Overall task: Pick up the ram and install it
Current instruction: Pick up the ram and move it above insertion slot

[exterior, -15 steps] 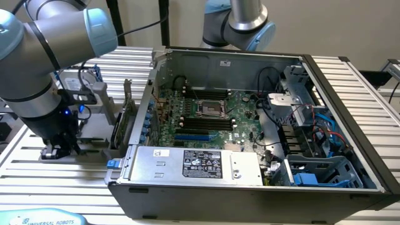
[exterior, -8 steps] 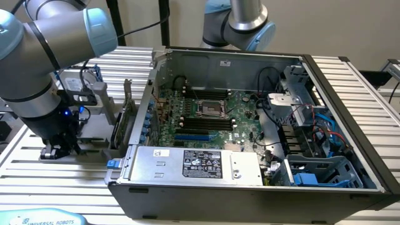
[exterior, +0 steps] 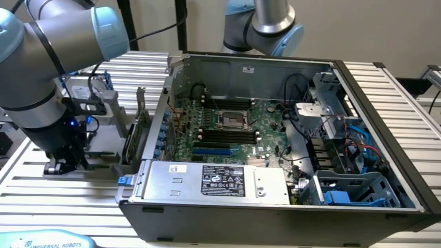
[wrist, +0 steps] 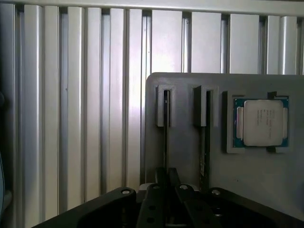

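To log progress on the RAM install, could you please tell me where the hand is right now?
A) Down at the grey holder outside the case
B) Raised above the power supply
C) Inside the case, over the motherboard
A: the hand sits low at the grey holder, on the slatted table to the exterior view's left of the open case, not inside it.

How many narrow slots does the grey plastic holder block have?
2. One slot sits beside the square silver processor chip; the other lies farther from it. Part of the grey holder is covered, so more are possible.
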Tool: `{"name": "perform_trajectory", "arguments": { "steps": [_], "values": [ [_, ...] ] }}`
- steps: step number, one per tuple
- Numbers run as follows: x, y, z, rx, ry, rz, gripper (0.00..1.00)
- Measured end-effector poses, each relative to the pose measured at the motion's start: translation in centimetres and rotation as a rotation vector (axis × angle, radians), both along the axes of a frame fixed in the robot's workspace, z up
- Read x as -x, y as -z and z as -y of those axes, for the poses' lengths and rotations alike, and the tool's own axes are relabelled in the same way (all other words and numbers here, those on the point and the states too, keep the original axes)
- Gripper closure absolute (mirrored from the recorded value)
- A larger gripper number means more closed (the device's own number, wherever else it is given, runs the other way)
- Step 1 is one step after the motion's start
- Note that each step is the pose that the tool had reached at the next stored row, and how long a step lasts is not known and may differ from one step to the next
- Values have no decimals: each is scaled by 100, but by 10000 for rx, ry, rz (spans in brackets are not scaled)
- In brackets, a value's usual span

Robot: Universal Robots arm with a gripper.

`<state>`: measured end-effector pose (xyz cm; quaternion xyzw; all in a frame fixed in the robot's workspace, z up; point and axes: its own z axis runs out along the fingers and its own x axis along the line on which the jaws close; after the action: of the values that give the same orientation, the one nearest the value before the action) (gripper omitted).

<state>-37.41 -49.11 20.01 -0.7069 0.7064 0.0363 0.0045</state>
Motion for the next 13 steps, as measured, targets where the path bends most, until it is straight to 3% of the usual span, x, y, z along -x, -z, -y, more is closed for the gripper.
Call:
{"name": "perform_trajectory", "arguments": {
  "steps": [6, 13],
  "values": [
    [0, -158, 0, -1, 0, 1, 86],
    [0, -451, 0, 1, 0, -6, 86]
  ]
}}
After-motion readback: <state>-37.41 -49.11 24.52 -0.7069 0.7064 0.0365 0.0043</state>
